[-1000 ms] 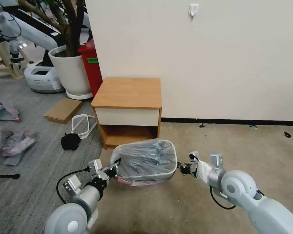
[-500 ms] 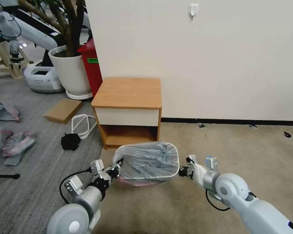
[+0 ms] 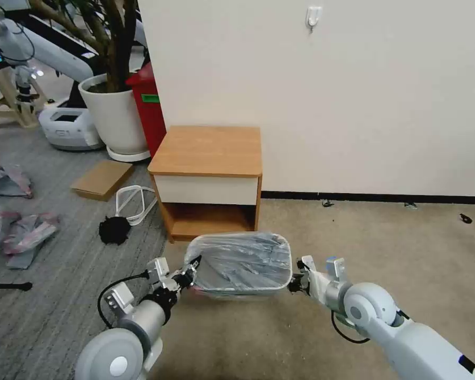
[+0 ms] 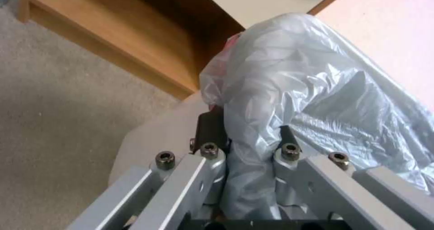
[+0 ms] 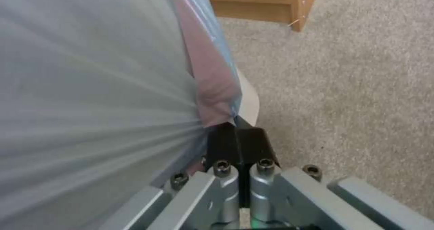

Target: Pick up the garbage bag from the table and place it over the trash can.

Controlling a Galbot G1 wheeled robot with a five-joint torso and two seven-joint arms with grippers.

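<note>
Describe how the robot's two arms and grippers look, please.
Both arms are light grey-white with round joint housings and silver metal wrist brackets, each with a looping black cable. The left gripper and right gripper have black fingertips on silver links with hex bolts. The right arm carries small blue marks.

The trash can (image 3: pixel 237 287) stands on the floor at lower centre of the head view, directly before the table (image 3: pixel 208 153), with the garbage bag (image 3: pixel 243 261) stretched over its mouth. The left gripper (image 3: pixel 191 273) sits at the can's left edge, the right gripper (image 3: pixel 295 279) at its right edge. A plant pot (image 3: pixel 116 119) stands at upper left, beside the table.
</note>
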